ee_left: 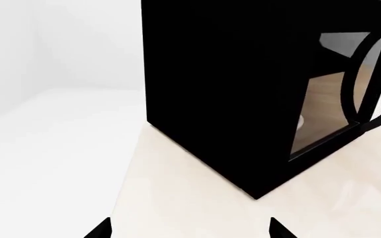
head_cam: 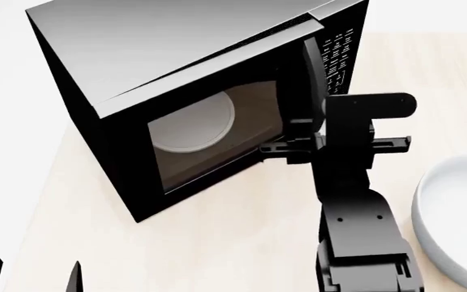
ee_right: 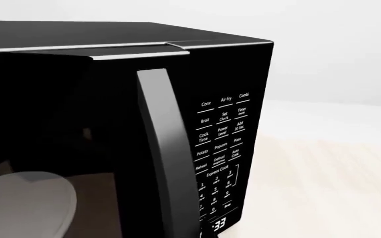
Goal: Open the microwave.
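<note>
The microwave stands at the far left of the worktop, door ajar. The right gripper reaches its handle; its jaws clasp it. The left gripper hangs near, jaws wide, empty.

Open tabletop before microwave; bowl clear of door's swing at right; handle proud of door.

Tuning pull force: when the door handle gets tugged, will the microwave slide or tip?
The microwave is a big, broad-based box sitting flat on the table, so tipping seems unlikely. Sliding or swivelling looks possible: the tabletop looks smooth. The handle looks rigid; the right claw is at it.
</note>
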### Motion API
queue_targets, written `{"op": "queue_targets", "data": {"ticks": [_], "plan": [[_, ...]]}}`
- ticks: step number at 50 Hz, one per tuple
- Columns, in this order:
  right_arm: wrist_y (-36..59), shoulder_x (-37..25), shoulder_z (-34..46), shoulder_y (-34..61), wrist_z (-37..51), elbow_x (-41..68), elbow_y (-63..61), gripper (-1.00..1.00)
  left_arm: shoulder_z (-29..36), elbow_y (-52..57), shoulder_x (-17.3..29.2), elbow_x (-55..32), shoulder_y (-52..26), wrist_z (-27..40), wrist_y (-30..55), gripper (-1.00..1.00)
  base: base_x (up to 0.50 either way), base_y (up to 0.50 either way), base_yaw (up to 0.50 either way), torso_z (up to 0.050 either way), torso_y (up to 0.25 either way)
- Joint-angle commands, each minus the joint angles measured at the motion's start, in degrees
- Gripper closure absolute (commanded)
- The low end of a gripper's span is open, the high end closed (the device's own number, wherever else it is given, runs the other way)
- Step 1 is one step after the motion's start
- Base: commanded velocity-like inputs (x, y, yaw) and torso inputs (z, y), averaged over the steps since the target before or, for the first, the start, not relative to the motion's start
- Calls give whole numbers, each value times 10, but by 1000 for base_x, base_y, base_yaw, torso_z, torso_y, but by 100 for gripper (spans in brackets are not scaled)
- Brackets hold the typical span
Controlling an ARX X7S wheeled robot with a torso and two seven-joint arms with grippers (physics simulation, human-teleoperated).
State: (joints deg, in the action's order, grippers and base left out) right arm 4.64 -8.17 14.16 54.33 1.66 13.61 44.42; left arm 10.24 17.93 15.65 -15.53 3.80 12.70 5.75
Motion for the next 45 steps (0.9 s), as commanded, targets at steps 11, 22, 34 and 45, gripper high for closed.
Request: {"op": "queue_targets", "data": {"ticks": [11,22,34,45], "plan": [[91,-33,17,-83,15,35,-212,100,5,2,4,0,1,6,-2,-100,0,0,0,0,0],[125,-54,12,-137,24,58,-315,100,8,0,6,-1,0,8,-4,-100,0,0,0,0,0],[156,-75,9,-191,37,79,-425,100,10,-1,8,-2,0,10,-5,-100,0,0,0,0,3],[169,-87,8,-224,42,96,-488,100,12,1,10,-4,-1,13,-6,-100,0,0,0,0,3]]}}
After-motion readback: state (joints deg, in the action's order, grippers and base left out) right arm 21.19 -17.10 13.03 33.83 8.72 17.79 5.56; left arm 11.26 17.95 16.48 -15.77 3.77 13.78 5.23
